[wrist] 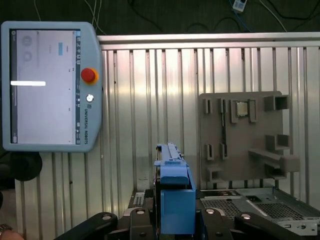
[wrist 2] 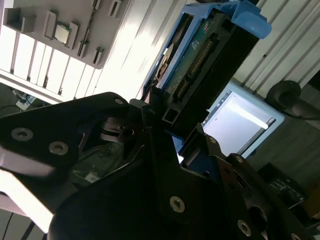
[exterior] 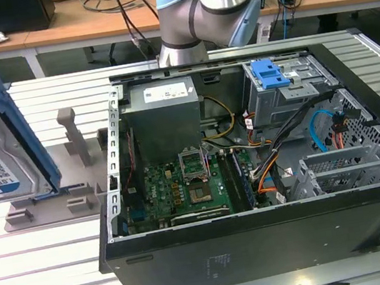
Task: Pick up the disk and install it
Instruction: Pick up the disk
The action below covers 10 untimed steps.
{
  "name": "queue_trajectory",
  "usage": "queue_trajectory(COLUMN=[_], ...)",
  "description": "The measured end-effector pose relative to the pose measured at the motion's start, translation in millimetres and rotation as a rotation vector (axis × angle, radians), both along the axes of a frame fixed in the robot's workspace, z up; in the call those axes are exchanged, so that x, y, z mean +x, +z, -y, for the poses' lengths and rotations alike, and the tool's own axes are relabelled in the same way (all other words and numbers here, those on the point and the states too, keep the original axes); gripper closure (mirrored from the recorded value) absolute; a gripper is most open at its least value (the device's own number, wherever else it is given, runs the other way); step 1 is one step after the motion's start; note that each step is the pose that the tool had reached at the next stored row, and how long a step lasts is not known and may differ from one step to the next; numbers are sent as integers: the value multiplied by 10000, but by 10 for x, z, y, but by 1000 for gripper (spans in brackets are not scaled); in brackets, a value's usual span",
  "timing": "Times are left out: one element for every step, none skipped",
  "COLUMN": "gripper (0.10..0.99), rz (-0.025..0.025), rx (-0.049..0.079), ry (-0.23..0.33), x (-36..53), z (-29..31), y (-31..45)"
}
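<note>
Robotics lab, ribbed aluminium surface (exterior: 47,244) across the exterior view, opened computer case (exterior: 264,246) at its centre, robot arm (exterior: 205,10) at top centre, cable-strewn wooden desks (exterior: 69,20) along the top edge, teach pendant (wrist: 47,85) upper left in the first wrist view

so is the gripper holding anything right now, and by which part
Yes: the gripper is shut on the disk, clamping it at one end; the rest of the blue-framed drive juts out free.

ribbed metal table (exterior: 53,280), open computer case (exterior: 265,253), grey fixture (wrist: 250,135)
</note>
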<state>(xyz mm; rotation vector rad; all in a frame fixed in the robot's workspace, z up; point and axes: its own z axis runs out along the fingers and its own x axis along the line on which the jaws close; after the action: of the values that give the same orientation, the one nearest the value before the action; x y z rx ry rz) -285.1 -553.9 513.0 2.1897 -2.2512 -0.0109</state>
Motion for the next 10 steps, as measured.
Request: queue_trajectory(gripper=[722, 722, 722, 722, 722, 722, 722, 722, 722, 722], rz=[-1, -2, -4, -5, -6, -7, -8, -9, -11, -12], rx=[-1, 0, -1, -1, -1, 0, 0, 0, -1, -1], ry=[0, 1, 0, 1, 1, -1, 0, -1, 0, 1], x=[28, 65, 98, 126, 161, 202, 234, 278, 315, 369], z=[0, 0, 0, 0, 0, 0, 0, 0, 0, 1], y=[0, 0, 0, 1, 1, 0, 0, 0, 0, 0])
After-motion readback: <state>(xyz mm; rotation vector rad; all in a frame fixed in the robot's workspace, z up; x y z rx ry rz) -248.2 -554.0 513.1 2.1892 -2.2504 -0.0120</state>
